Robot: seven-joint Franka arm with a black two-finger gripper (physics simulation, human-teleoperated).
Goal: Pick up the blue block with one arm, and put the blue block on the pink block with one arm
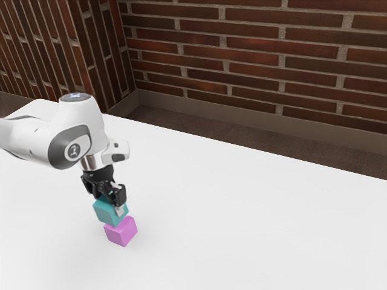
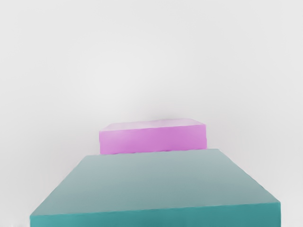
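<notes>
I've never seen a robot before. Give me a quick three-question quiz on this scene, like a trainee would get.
1. True or false: the claw is gripping the blue block.
2. What stands behind the table? A. a brick wall B. a window C. a bookshelf
3. Fill in the blank: the cube sitting on the table just under the blue block is the ____ block.

Key: 1 true. 2 A. 3 pink; it is the pink block.
</notes>
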